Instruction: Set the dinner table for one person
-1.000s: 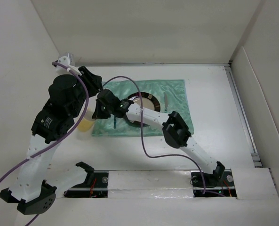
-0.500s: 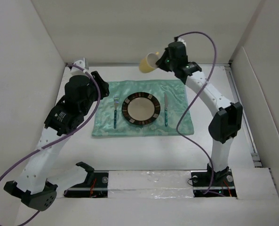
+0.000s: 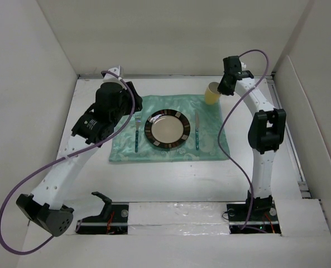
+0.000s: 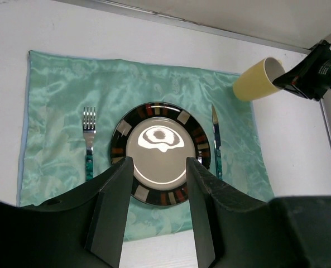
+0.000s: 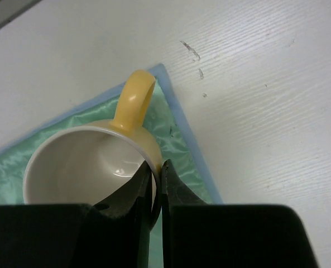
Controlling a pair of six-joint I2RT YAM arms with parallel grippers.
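The white dinner table (image 3: 154,178) carries a mint-green placemat (image 3: 154,106). On the mat lie a plate (image 3: 167,130) with a dark patterned rim, a fork (image 3: 137,134) to its left and a knife (image 3: 197,131) to its right. My right gripper (image 3: 224,88) is shut on the rim of a yellow mug (image 3: 212,94), tilted over the mat's far right corner. In the right wrist view the jaws pinch the mug (image 5: 81,167) wall at the gripper (image 5: 157,167). My left gripper (image 4: 158,164) is open and empty, high above the plate (image 4: 161,145). I cannot tell whether the mug touches the mat.
White walls close in the table at the back and both sides. A metal rail (image 3: 285,134) runs along the right edge. The arm bases and a black bracket (image 3: 102,202) sit at the near edge. Purple cables hang from both arms.
My right arm has carried the mug from the mat's left side, up over the back, and down to the mat's far right corner. My left arm has swung right towards the mat.
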